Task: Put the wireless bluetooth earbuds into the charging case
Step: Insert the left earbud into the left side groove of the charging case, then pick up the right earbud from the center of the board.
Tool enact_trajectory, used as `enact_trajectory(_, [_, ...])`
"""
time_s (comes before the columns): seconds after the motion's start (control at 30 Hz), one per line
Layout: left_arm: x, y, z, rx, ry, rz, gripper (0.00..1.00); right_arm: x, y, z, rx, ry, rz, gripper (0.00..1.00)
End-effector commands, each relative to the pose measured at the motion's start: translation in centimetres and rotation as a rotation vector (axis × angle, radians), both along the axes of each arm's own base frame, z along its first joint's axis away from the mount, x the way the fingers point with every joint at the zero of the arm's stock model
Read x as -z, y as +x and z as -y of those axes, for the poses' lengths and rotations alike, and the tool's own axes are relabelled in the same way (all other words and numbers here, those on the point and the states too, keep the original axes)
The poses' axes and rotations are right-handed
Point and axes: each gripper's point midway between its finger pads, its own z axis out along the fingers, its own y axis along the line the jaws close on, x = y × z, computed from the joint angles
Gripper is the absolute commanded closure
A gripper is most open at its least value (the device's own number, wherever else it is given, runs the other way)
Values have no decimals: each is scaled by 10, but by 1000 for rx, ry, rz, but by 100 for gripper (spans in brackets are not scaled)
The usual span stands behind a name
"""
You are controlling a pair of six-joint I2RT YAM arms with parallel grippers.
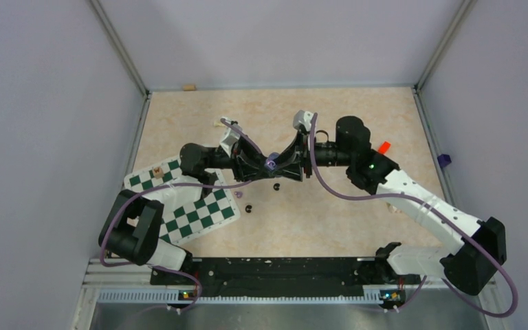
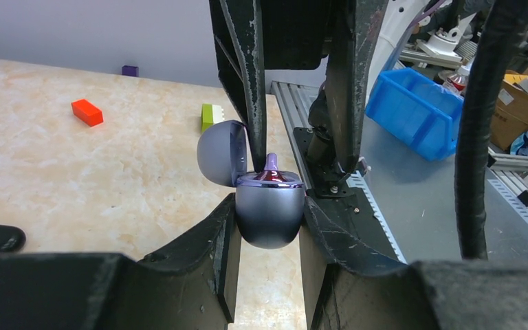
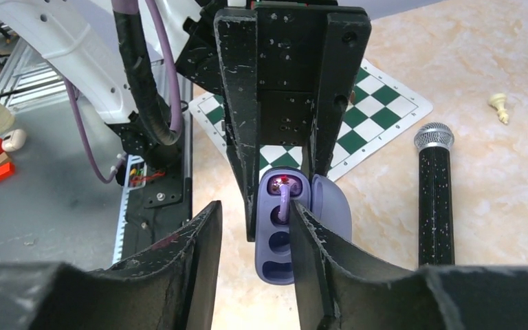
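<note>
Right up against the left wrist lens, the left gripper (image 2: pixel 268 206) is clamped narrow on the rounded belly of the charging case (image 2: pixel 269 220). It holds the case off the table (image 2: pixel 75 172) at mid-frame, lid hinged open to the left. The chessboard (image 1: pixel 206 213) lies across the lower left of the overhead view, and a microphone (image 3: pixel 434 199) lies at the right of the right wrist view. The right gripper (image 3: pixel 253 210) meets the case from the far side, jaws parted and pinching nothing that I can see. One pale purple earbud (image 2: pixel 271 163) stands in the case's mouth, stem poking up, close against one right finger. The other purple earbud (image 1: pixel 238 195) sits at the chessboard's right edge, and two black earbuds (image 1: pixel 249 209) lie on the table just below the grippers. My worry is that the bud looks proud, not seated. A finger brushing it while backing out could flick it loose, and a nudge could twist the round case in its grip.
</note>
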Motion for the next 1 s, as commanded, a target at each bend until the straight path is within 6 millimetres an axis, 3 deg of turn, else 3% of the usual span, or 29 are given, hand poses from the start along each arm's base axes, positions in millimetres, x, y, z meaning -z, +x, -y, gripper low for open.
enact_trajectory(0.0, [-22, -14, -3, 26, -40, 136, 100, -35, 0, 7, 21, 32, 91, 58])
enact_trajectory(0.2, [-27, -13, -6, 22, -42, 152, 100, -63, 0, 26, 57, 62, 130, 54])
enact_trajectory(0.33, [-32, -12, -10, 10, -48, 169, 100, -79, 6, 42, 114, 83, 164, 42])
enact_trajectory(0.53, [-46, -7, -21, -32, -58, 204, 100, -88, 40, 66, 320, 89, 197, 33])
enact_trajectory(0.63, [-60, -5, -31, -59, -65, 236, 100, -77, 72, 77, 463, 70, 188, 31])
enact_trajectory(0.73, [-74, -5, -42, -88, -66, 268, 100, -55, 99, 78, 528, 32, 134, 32])
enact_trajectory(0.97, [-96, -8, -69, -159, -47, 362, 100, 14, 125, 31, 404, -57, -158, 45])
